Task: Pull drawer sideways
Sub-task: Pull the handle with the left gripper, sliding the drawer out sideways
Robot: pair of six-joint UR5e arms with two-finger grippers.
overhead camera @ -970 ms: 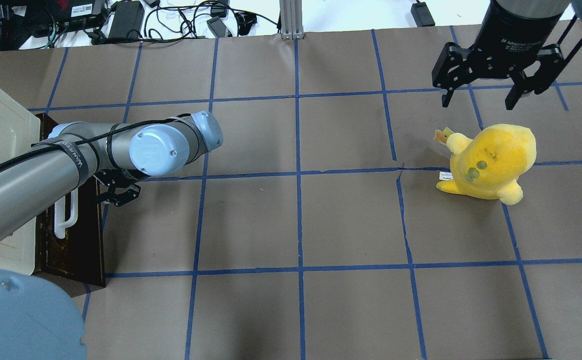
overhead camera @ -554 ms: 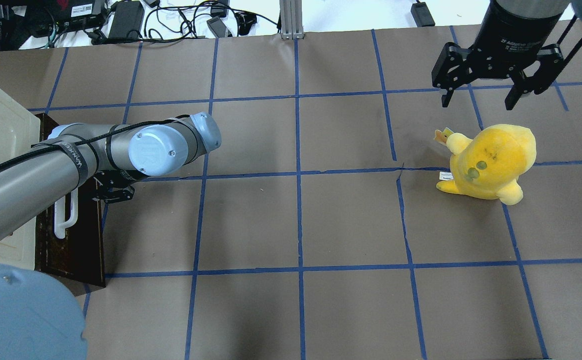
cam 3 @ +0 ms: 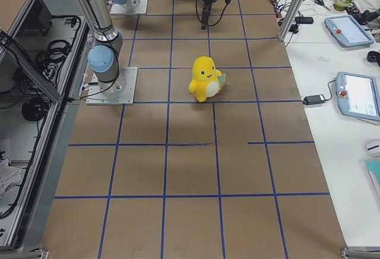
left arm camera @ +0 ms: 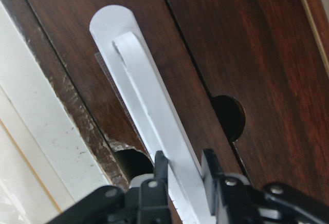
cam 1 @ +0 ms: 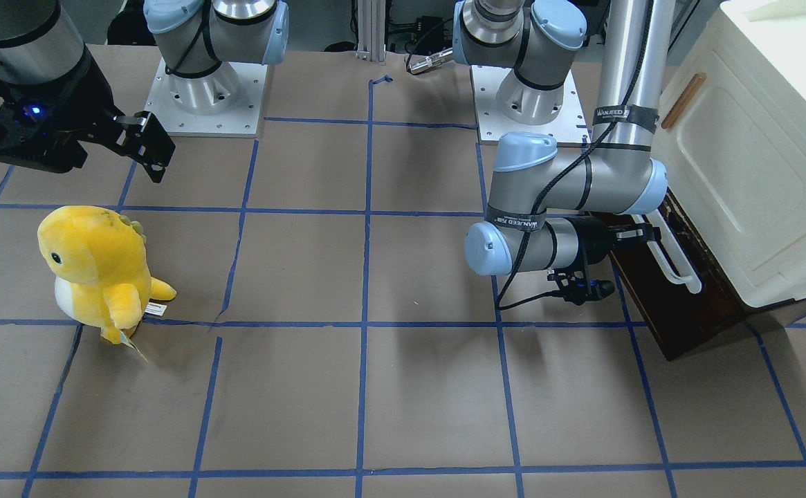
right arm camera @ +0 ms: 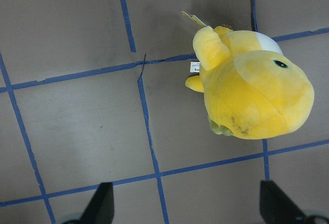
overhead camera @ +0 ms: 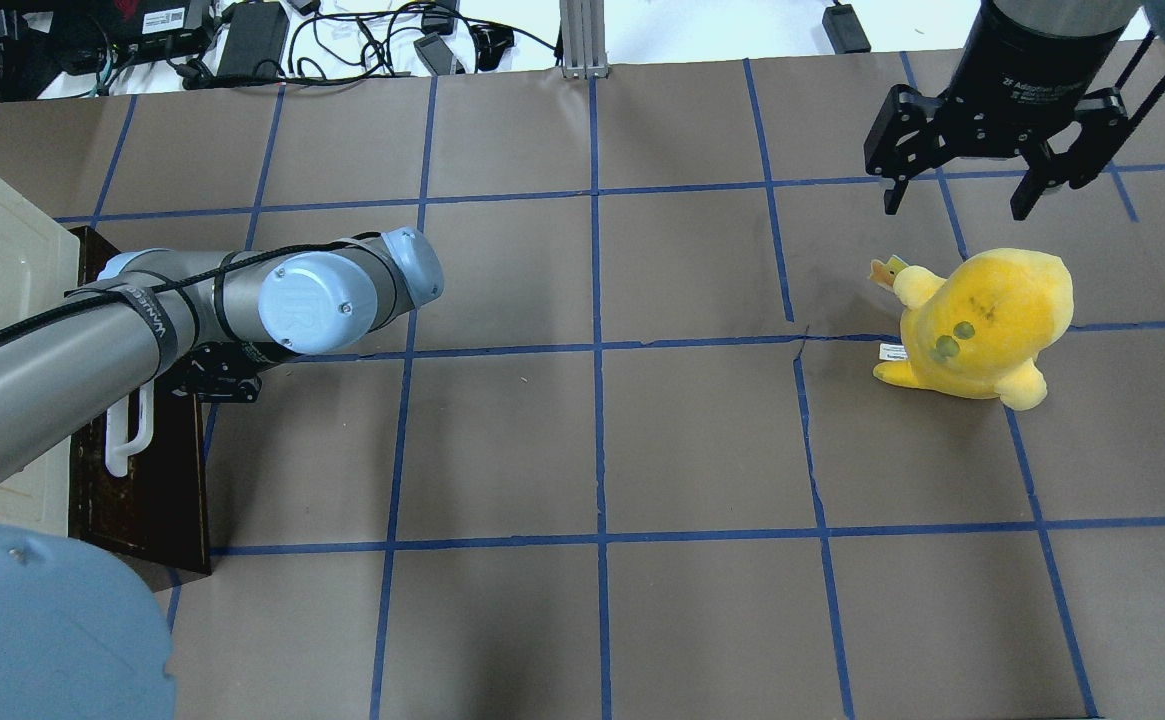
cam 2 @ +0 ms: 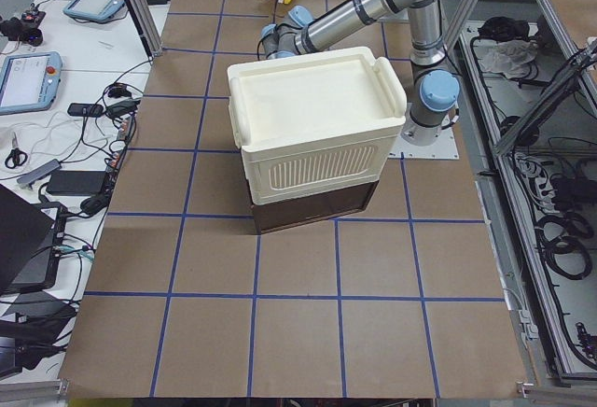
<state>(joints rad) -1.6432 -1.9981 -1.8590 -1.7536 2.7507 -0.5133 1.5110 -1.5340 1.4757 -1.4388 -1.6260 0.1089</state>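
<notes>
The drawer has a dark brown wooden front (overhead camera: pixel 157 480) and a long white bar handle (overhead camera: pixel 127 440), and it sits under a cream cabinet at the table's left end. My left gripper (left arm camera: pixel 182 165) is shut on the handle (left arm camera: pixel 149 111), one finger on each side of the bar. It also shows in the overhead view (overhead camera: pixel 217 375), half hidden under the arm, and in the front-facing view (cam 1: pixel 641 232) against the drawer front (cam 1: pixel 686 311). The drawer's inside is hidden. My right gripper (overhead camera: pixel 954 212) is open and empty, hovering above the table at the far right.
The cream cabinet (cam 1: pixel 742 173) with a slim wooden handle stands on top of the drawer. A yellow plush toy (overhead camera: pixel 982 325) stands on the brown paper just below the right gripper. Cables and power bricks (overhead camera: pixel 252 40) lie beyond the table's far edge.
My left gripper has closed on the white handle. The right arm and the plush toy have not moved.
</notes>
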